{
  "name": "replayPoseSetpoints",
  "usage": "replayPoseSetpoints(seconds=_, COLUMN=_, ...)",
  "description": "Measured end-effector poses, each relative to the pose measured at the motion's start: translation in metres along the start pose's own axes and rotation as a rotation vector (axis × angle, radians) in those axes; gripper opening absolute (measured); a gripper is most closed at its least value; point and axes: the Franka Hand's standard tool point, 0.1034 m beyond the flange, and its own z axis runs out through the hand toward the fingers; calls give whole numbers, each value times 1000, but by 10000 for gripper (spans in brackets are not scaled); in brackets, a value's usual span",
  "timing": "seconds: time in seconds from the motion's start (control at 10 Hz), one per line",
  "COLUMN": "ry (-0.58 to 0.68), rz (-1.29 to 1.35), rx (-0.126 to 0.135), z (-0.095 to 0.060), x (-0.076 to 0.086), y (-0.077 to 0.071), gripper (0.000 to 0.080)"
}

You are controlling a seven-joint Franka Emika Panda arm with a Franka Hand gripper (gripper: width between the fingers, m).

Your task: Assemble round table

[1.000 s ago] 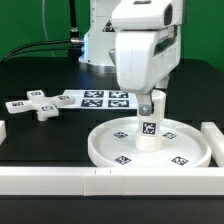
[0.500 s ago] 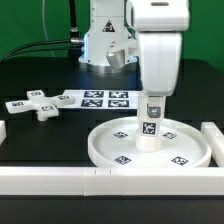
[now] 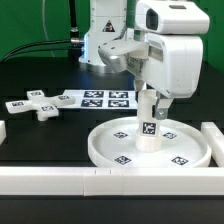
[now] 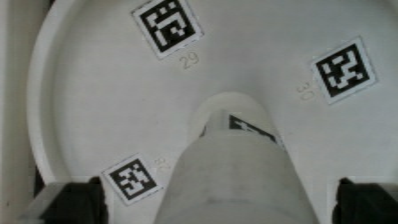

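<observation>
The large rimmed round disc (image 3: 100,150) lies flat at the front of the table, tags up. The short cylinder leg (image 3: 148,128) stands upright at its centre. My gripper (image 3: 150,104) is over the leg's top, one finger on each side. In the wrist view the leg (image 4: 240,165) runs between the dark fingers (image 4: 80,200), with a gap on each side, above the disc (image 4: 107,90). The jaws stand open around the leg. The cross-shaped four-arm piece (image 3: 42,105) lies flat at the exterior view's left, apart from the disc.
The marker board (image 3: 105,98) lies behind the disc. White border blocks run along the front (image 3: 60,180), at the exterior view's right (image 3: 212,135) and at its left (image 3: 3,130). The robot base stands at the back.
The hand has turned about the leg's axis and its body now sits further to the exterior view's right. The leg, disc and cross piece have not moved.
</observation>
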Motion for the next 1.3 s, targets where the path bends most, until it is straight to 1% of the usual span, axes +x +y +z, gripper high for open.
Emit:
replayPoseSetpoints(seconds=0.1, ry=1, rz=10, rx=0, z=0, x=1, y=0, gripper=522)
replayPoseSetpoints(seconds=0.2, ry=0, rz=12, rx=8, z=1, x=0, y=-2, gripper=412)
replayPoseSetpoints(seconds=0.7, ry=2, rz=90, rx=14, z=2, x=0, y=-4, gripper=412)
replayPoseSetpoints(seconds=0.9, ry=3, rz=378, rx=22, z=2, x=1, y=-5, gripper=412)
replayPoseSetpoints(seconds=1.0, ry=1, rz=540, rx=29, z=2, x=3, y=-6, gripper=412)
replayPoseSetpoints(seconds=1.1, ry=-4, rz=674, rx=45, z=2, x=4, y=-7, gripper=412)
replayPoseSetpoints(seconds=1.2, ry=-1, rz=776, rx=45, z=3, x=5, y=-7, gripper=412)
replayPoseSetpoints(seconds=1.3, ry=3, rz=854, rx=35, z=3, x=5, y=-5, gripper=412)
